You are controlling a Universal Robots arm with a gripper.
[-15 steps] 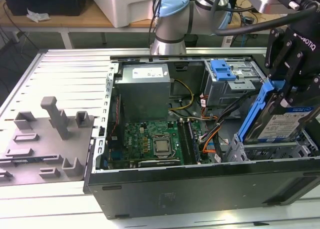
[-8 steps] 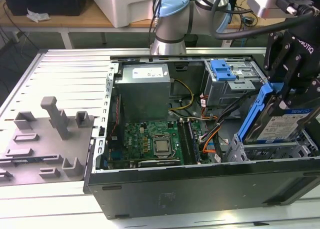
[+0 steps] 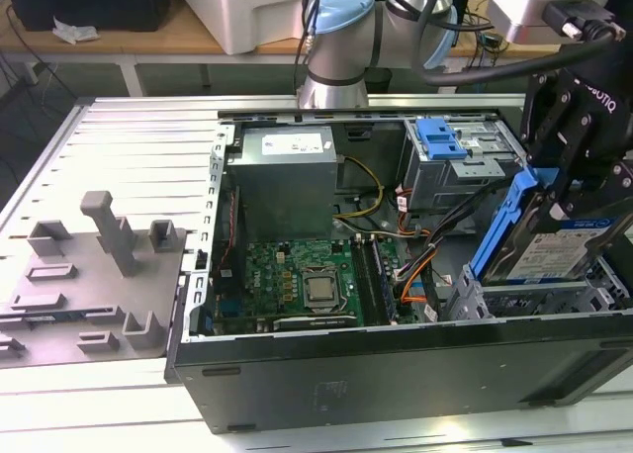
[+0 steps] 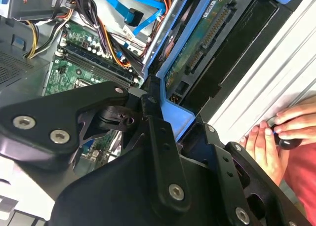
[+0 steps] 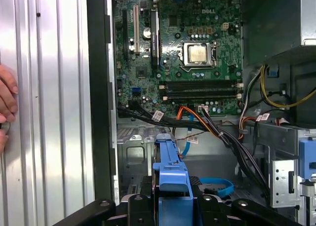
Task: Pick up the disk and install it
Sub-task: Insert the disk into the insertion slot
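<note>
The disk [image 3: 554, 247], a silver drive with a white-and-blue label in a blue carrier bracket [image 3: 499, 230], hangs tilted at the exterior view's right. It sits over the grey drive bay [image 3: 534, 300] at the open computer case's near right corner. My black gripper [image 3: 559, 191] is shut on the disk from above. In the second wrist view the disk's green circuit-board underside [image 4: 207, 33] and blue bracket [image 4: 173, 115] run out from between my fingers [image 4: 150, 120]. The first wrist view has the bracket's edge [image 5: 172, 171] straight ahead of the gripper [image 5: 172, 206], above the bay floor.
The case holds a motherboard [image 3: 297, 275], a grey power supply [image 3: 287, 171], cable bundles [image 3: 415, 245] and a second drive cage with a blue tab [image 3: 440, 138]. A grey fixture [image 3: 99, 265] lies on the table left of the case. A person's hand [image 4: 281, 132] rests on the slatted table beside the case.
</note>
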